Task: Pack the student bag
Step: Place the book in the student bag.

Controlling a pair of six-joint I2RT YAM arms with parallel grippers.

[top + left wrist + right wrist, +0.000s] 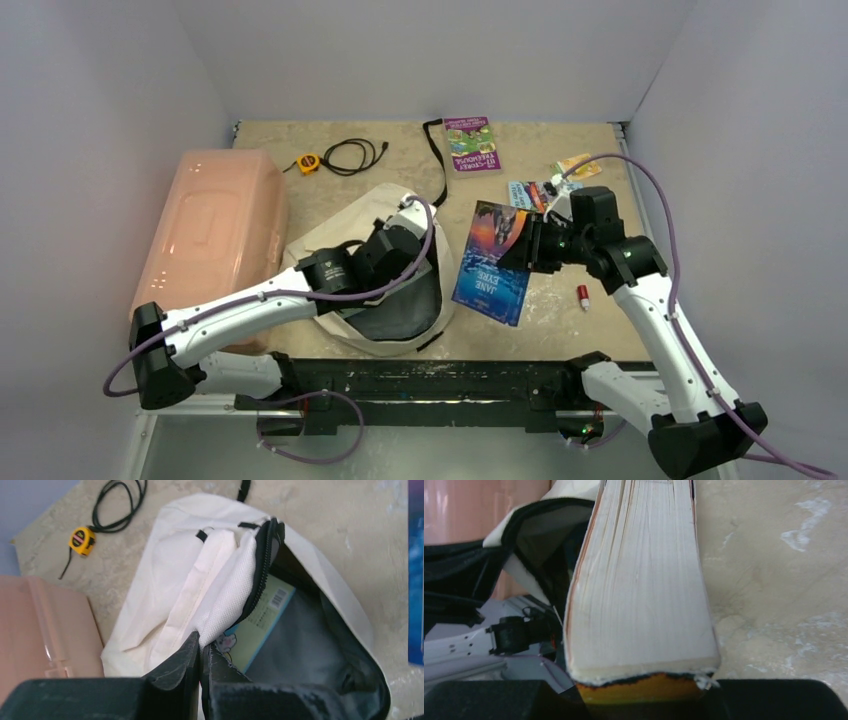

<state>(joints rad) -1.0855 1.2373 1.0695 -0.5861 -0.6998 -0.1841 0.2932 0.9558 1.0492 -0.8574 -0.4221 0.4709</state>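
right gripper (522,247) clamped on Jane Eyre book (492,262), long axis about 12-to-6 in top view; student bag (345,232) sits at 9 o'clock of it, mouth gaping, left gripper (201,647) pinched together on its lining edge; book likely goes toward 9

White arms (235,310) with black joints, trailing purple cables (663,225).

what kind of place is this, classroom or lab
Probably a robot test booth: plain white walls box in a table, two robot arms are bolted at its near edge, with a bag and a book as props.
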